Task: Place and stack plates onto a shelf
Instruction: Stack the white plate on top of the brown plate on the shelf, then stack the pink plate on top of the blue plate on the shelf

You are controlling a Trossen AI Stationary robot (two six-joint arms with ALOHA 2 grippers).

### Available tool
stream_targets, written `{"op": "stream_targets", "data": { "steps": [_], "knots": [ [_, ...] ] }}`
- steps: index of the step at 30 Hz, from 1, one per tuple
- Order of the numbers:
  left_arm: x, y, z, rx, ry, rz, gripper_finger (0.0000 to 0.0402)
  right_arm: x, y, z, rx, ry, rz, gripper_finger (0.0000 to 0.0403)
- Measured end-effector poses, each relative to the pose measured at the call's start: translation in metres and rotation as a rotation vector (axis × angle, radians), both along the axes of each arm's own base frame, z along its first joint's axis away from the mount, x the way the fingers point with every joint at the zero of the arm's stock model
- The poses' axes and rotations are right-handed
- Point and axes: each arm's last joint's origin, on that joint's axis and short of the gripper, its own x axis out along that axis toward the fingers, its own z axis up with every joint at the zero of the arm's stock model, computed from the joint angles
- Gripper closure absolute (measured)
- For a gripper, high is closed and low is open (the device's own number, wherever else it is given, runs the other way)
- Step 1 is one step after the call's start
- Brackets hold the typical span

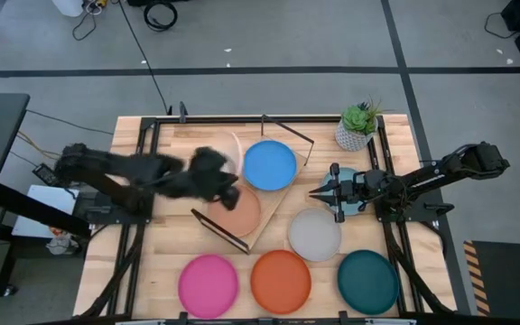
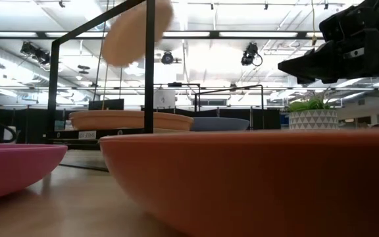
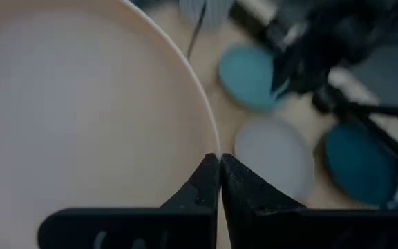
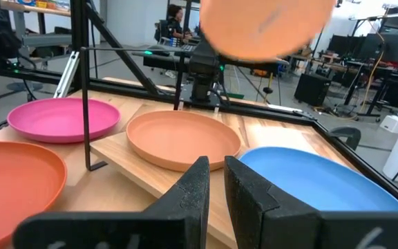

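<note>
My left gripper [image 1: 230,187] is shut on a cream plate [image 3: 81,104], which hangs steeply tilted above the shelf [image 1: 273,202]. In the low view this plate [image 2: 137,29] shows high up. A tan plate [image 1: 245,212] and a blue plate [image 1: 270,165] lie flat on the shelf's board. The grey [image 1: 314,234], pink [image 1: 208,284], orange [image 1: 281,281] and dark teal [image 1: 368,281] plates lie on the table. My right gripper [image 1: 317,191] hovers level over a pale blue plate [image 1: 348,200], a narrow gap between its fingers and nothing in it. My left gripper pinches the cream plate's rim [image 3: 215,149] between its two fingertips [image 3: 200,181]. The fingers come from the table's left, slanting down. The plate is lifted clear, above the tan plate, and stands nearly on edge in the high view.
A potted plant [image 1: 357,126] stands at the table's far right corner. Black wire frames [image 1: 219,230] rise at the shelf's ends. Dark rails [image 1: 388,171] run along the table's left and right sides. Bare wood shows at the far left [image 1: 188,140].
</note>
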Motion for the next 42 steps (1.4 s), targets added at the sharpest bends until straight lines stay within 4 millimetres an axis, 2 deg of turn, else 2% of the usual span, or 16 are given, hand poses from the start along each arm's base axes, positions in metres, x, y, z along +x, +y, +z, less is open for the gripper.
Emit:
{"op": "stream_targets", "data": {
  "steps": [3, 7, 14, 19, 26, 28, 36, 42],
  "knots": [
    [0.021, 0.018, -0.019, -0.139, 0.091, -0.051, 0.0390, 0.000, 0.000, 0.000, -0.001, 0.002, 0.000, 0.0350],
    [0.043, 0.026, -0.045, -0.264, 0.201, -0.119, 0.0390, 0.000, 0.000, -0.001, -0.004, 0.013, -0.001, 0.0350],
    [0.061, 0.010, -0.073, -0.358, 0.328, -0.377, 0.0390, 0.000, 0.000, -0.002, -0.004, 0.015, -0.003, 0.0350],
    [0.065, -0.002, -0.084, -0.348, 0.376, -0.443, 0.0390, 0.000, 0.000, -0.001, -0.001, 0.015, -0.003, 0.0350],
    [0.064, -0.007, -0.085, -0.317, 0.393, -0.472, 0.0386, 0.000, 0.000, -0.001, -0.001, 0.015, -0.003, 0.0350],
    [0.063, -0.010, -0.086, -0.307, 0.399, -0.489, 0.0370, 0.000, 0.000, -0.002, -0.001, 0.016, -0.003, 0.0350],
    [0.059, -0.006, -0.086, -0.280, 0.435, -0.460, 0.0265, 0.000, 0.000, -0.002, -0.002, 0.016, -0.003, 0.0350],
    [0.063, -0.002, -0.064, -0.130, 0.384, -0.487, 0.0251, 0.000, 0.000, -0.001, -0.005, 0.014, -0.003, 0.0350]
  ]
}}
